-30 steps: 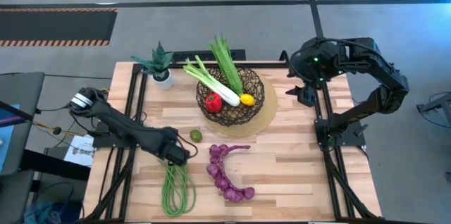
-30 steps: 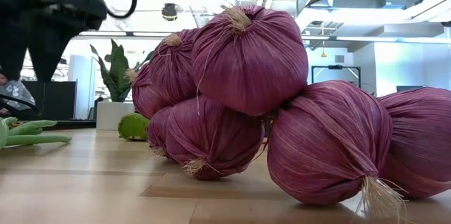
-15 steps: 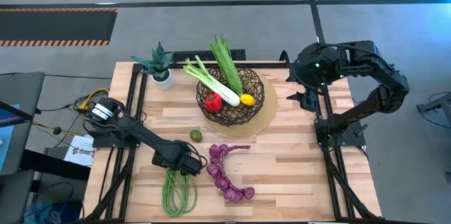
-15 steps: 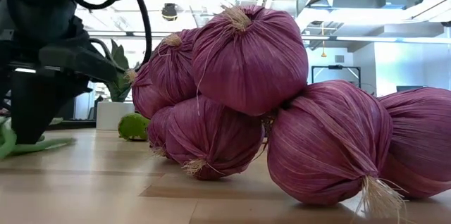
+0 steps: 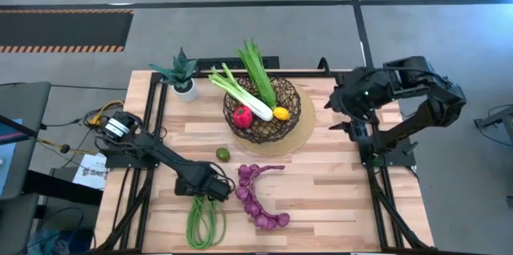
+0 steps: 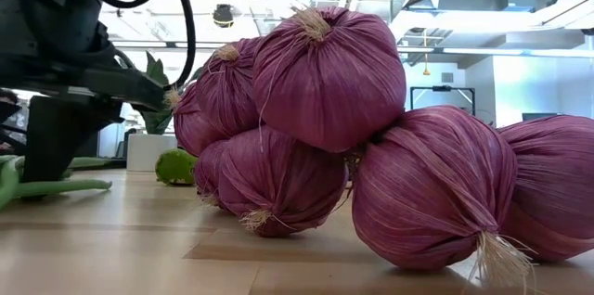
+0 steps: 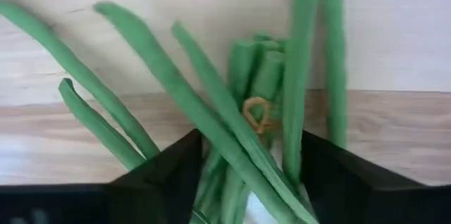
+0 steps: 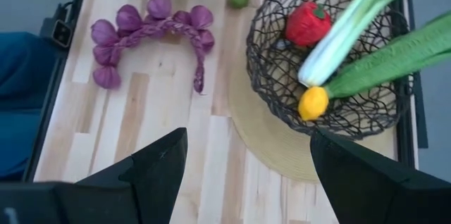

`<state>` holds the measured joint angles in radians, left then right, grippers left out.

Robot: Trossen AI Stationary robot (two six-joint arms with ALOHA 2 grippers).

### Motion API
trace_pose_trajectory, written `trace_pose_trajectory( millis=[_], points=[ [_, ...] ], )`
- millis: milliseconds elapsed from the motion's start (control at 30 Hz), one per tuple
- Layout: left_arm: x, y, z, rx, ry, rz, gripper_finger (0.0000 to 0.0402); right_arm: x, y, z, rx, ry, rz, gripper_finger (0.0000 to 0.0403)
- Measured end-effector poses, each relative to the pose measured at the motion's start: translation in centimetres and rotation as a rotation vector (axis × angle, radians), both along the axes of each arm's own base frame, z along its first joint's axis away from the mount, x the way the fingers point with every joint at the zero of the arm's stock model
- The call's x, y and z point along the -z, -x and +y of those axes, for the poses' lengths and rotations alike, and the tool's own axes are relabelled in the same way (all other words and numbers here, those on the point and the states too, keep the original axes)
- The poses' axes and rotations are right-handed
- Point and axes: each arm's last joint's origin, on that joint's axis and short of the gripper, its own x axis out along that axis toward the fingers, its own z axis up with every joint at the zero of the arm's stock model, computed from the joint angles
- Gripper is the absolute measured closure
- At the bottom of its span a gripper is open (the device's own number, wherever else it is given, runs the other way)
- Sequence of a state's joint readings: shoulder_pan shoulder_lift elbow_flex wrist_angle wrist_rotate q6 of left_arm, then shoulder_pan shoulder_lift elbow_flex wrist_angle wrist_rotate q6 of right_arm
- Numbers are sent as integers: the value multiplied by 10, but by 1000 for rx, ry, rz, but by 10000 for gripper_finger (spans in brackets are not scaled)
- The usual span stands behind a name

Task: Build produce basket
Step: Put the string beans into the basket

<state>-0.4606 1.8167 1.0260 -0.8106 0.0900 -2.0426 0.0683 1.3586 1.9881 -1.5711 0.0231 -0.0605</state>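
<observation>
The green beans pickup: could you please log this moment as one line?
left tool: open, astride green beans | right tool: open, waiting beside basket | lime, onion string: on table

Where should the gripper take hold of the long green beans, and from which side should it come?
Grip the long green beans at the tied end, where a tan string gathers the stalks; elsewhere they spread apart. Come from above, since the bundle lies flat on the table. The left gripper hangs open over that tie.
</observation>
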Motion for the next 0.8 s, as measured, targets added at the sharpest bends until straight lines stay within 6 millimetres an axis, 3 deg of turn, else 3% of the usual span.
trace_pose_trajectory(
  millis=[233,567,800],
  points=[
    [0,-3,-1,59,3,-40,374,0,1,8,-44,1,0,85],
    [-12,-11,-4,132,-35,-50,391,0,1,9,-40,-3,0,85],
    [-50,-22,-6,208,-129,-17,395,0,1,9,-25,-14,1,85]
  ],
)
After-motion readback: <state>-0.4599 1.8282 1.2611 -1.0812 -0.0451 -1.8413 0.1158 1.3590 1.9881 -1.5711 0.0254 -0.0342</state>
